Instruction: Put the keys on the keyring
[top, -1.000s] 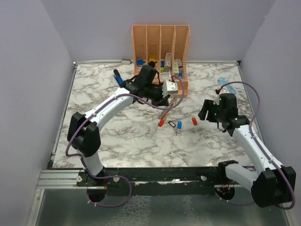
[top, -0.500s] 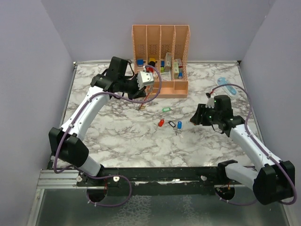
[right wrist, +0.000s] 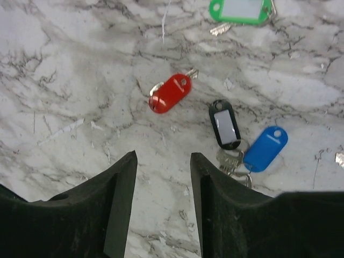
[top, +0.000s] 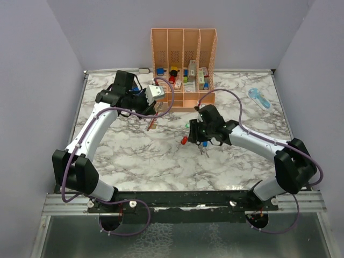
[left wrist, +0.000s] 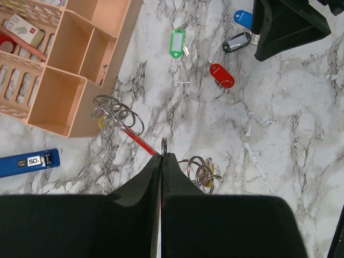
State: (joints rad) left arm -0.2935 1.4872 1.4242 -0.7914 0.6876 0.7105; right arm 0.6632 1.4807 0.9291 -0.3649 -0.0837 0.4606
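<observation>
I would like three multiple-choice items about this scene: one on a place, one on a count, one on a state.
1. Where does the key with the green plastic tag lie, compared with the key with the red plastic tag?
A. nearer the peach slotted organizer
B. inside the organizer
C. on top of the red tag

2. How many coloured key tags lie on the marble table in the right wrist view?
A. two
B. four
C. six

3. Which gripper is open?
A. only the right
B. only the left
C. both

Answers:
1 A: in the top view the green tag lies on the organizer's side of the red one.
2 B: red, green, a black tag and a blue tag.
3 A: the right gripper has its fingers apart over the key tags, while the left gripper is shut on a thin metal ring with a red strap.
</observation>
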